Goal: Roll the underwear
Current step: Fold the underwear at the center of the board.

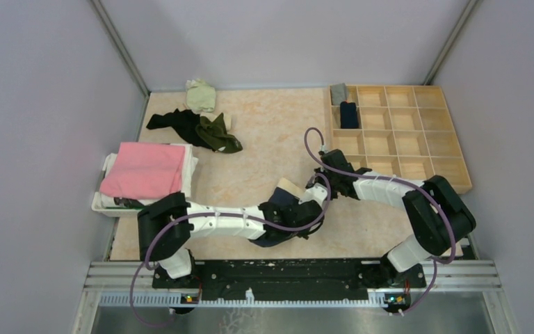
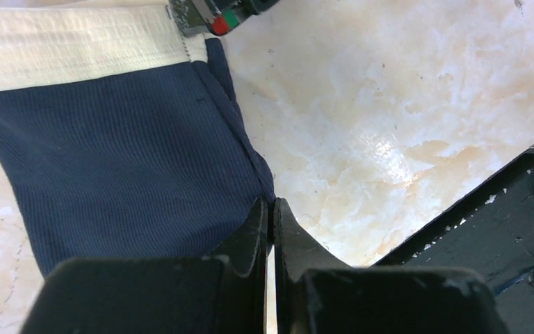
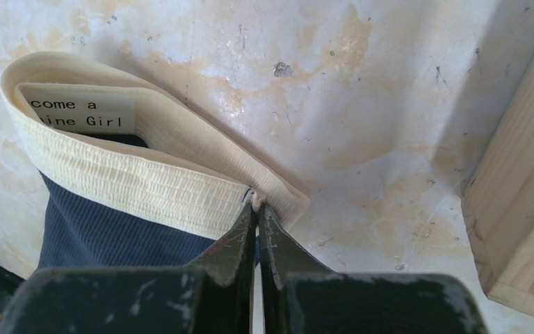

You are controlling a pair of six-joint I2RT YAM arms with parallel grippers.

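While both fingers pinch navy underwear (image 2: 111,160) on counter (image 1: 271,132), lower centre of top view: left fingers (image 2: 252,236) clamped on leg hem, right fingers (image 3: 236,240) clamped on beige waistband (image 3: 132,184) corner. Roll not started. Grey roll (image 1: 338,92) and navy roll (image 1: 348,115) look done, in organizer (image 1: 424,142) upper-left cells. Dark pile (image 1: 205,131) upper left left to do.

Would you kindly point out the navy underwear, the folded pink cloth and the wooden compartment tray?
navy underwear (image 2: 111,160): left wrist view, ribbed navy body.
folded pink cloth (image 1: 146,169): top view, its centre.
wooden compartment tray (image 1: 403,144): top view, bare cell floor.
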